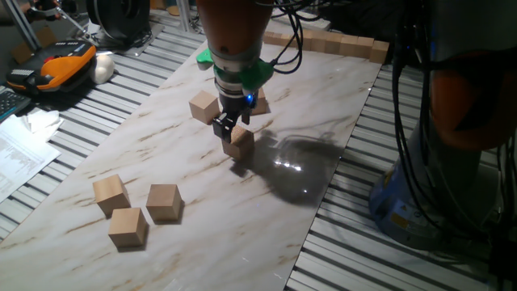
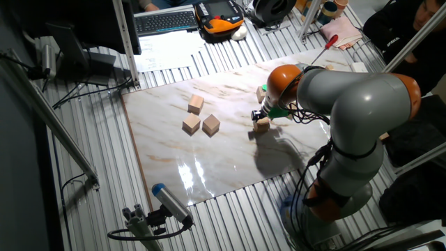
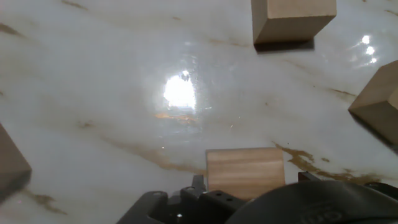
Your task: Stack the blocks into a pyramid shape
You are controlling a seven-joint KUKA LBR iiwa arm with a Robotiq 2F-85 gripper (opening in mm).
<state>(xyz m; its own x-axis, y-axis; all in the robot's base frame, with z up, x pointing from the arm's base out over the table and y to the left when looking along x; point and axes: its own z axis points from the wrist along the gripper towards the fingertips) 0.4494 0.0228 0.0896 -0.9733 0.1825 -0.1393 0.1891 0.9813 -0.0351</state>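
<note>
My gripper (image 1: pixel 229 127) is over the middle of the marble board, open above one tan block (image 1: pixel 240 142), which sits on the surface. That block is at the bottom centre of the hand view (image 3: pixel 245 173), just beyond the dark gripper parts. A second block (image 1: pixel 203 106) lies just to its left, and a third (image 1: pixel 260 102) is partly hidden behind the hand. Three more blocks (image 1: pixel 111 194) (image 1: pixel 164 202) (image 1: pixel 128 227) lie loosely grouped at the near left. In the other fixed view the gripper (image 2: pixel 259 117) is above the block (image 2: pixel 262 125), with the group of three (image 2: pixel 200 118) to its left.
A long joined row of tan cubes (image 1: pixel 331 42) lies along the board's far edge. The marble board (image 1: pixel 186 170) rests on a slatted metal table. An orange-and-black tool (image 1: pixel 56 66) and papers lie off the board at the left. The robot's base (image 2: pixel 304 235) stands at the right.
</note>
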